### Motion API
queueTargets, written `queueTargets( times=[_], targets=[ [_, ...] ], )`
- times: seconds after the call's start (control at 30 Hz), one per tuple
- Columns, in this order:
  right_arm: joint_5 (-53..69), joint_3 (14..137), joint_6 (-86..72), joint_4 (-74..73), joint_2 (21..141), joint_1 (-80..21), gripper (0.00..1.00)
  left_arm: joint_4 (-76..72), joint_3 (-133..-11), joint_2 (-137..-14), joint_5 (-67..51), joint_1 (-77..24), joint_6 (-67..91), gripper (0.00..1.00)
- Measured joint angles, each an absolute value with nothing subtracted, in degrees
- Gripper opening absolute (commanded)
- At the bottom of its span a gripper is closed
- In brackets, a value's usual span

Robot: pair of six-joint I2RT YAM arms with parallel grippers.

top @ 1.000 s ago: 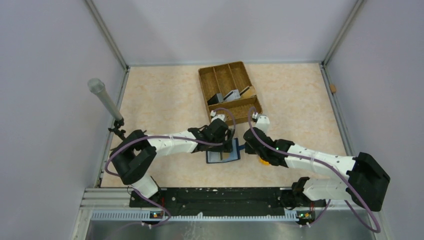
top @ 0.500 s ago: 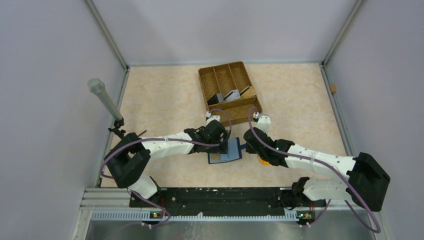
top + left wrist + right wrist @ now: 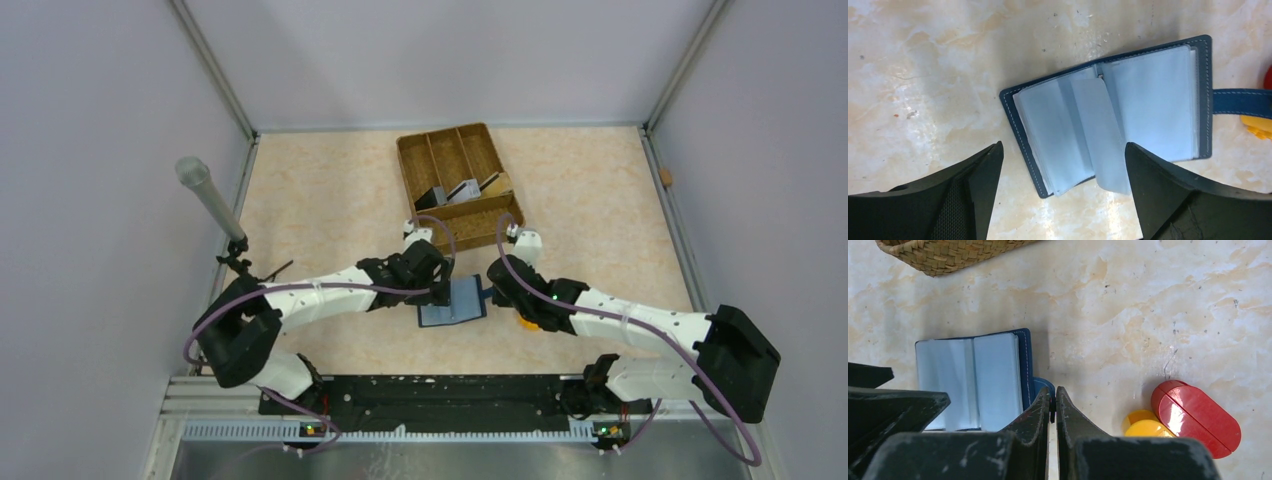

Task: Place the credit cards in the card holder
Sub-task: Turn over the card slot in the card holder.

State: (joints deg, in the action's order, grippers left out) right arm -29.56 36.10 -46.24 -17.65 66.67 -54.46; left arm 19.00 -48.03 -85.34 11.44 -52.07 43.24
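The navy card holder [image 3: 455,303] lies open on the table with its light blue sleeves up; it also shows in the left wrist view [image 3: 1108,125] and the right wrist view [image 3: 973,380]. One sleeve stands half turned. My left gripper [image 3: 438,291] is open and empty, its fingers [image 3: 983,175] straddling the holder's near edge from above. My right gripper [image 3: 1053,395] is shut on the holder's snap tab [image 3: 1043,387], a little above the table. Three grey, dark and tan credit cards [image 3: 462,190] stand on edge in the woven tray [image 3: 450,150].
Red [image 3: 1198,417] and yellow [image 3: 1143,426] round pieces lie just right of my right gripper. The brown woven tray's corner [image 3: 948,255] is close behind the holder. A grey cylinder on a stand [image 3: 205,195] is at the left wall.
My left gripper has drawn back a little to the left over the holder, uncovering more of its open sleeves. The holder has shifted slightly. The right arm has stayed put.
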Motion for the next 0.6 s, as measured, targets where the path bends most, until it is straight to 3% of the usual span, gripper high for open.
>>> queueTargets(
  times=[0.13, 0.2, 0.3, 0.37, 0.47, 0.6],
  targets=[
    [-29.69, 36.1, -46.28, -17.69, 66.74, -54.17, 0.03, 20.29, -47.2, -80.44, 11.16, -51.42, 42.74, 0.99],
    [-29.58, 36.1, -46.52, -17.78, 66.94, -53.36, 0.18, 21.32, -47.11, -77.17, 10.55, -50.89, 42.09, 0.99],
    [-28.69, 36.01, -46.76, -17.85, 67.57, -50.98, 0.49, 22.57, -47.13, -70.98, 7.42, -48.29, 40.16, 0.99],
    [-27.99, 36.01, -46.46, -17.96, 67.68, -49.71, 0.62, 24.25, -47.51, -68.05, 4.62, -45.34, 38.48, 0.99],
    [-26.61, 36.01, -44.82, -18.06, 67.48, -48.9, 0.73, 28.69, -49.76, -65.3, -0.38, -39.55, 34.81, 0.99],
    [-23.22, 37.91, -40.53, -19.62, 66.15, -46.98, 0.79, 35.31, -55.2, -63.59, -5.41, -31.94, 28.95, 0.99]
  ],
)
